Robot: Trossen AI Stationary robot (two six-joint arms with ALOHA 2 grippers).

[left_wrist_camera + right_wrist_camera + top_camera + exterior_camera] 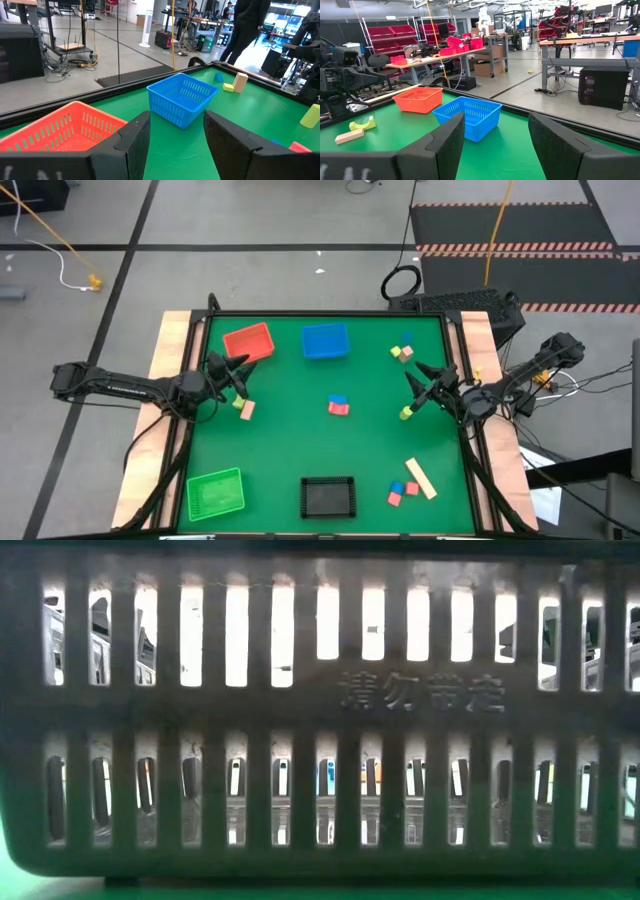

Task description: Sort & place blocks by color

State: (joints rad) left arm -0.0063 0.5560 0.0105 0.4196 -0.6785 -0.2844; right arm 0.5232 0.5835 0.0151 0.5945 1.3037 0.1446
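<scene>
High view: the green-topped counter carries a red mesh basket and a blue mesh basket along the far edge, and a green mesh basket and a black mesh basket along the near edge. Small wooden blocks lie scattered: a blue-on-red pair at centre, a tan and yellow-green group far right, a tan bar with red and blue cubes near right, a tan piece beside the left pincer. The right pincer hovers over the right side, next to a yellow-green block.

Low view: the black basket's slotted wall blocks nearly everything.

Left wrist view: fingers apart, empty, facing the blue basket.

Right wrist view: fingers apart, empty; both far baskets ahead.
</scene>
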